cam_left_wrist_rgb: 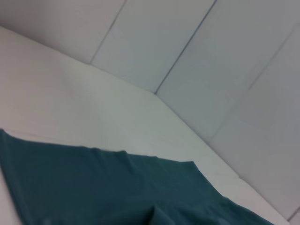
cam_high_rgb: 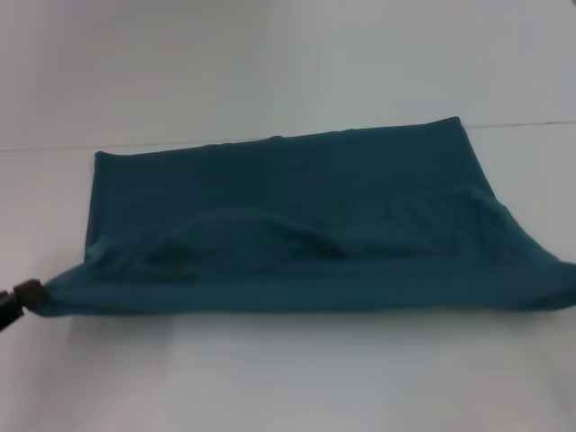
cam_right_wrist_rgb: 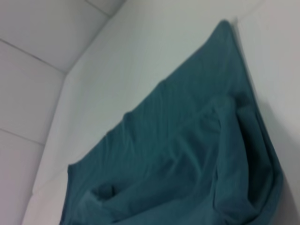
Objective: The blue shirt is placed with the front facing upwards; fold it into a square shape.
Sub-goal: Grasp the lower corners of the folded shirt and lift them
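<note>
I see left gripper (cam_high_rgb: 22, 295) at near left edge of head view, dark tip touching near-left corner of blue shirt (cam_high_rgb: 297, 229); it pinches cloth; right gripper out of my sight in all views; shirt lies on white table (cam_high_rgb: 270, 378), folded into wide band, near hem stretched side to side, rumpled ridge mid-cloth; far edge straight, pale wall (cam_high_rgb: 270, 54) beyond.
</note>
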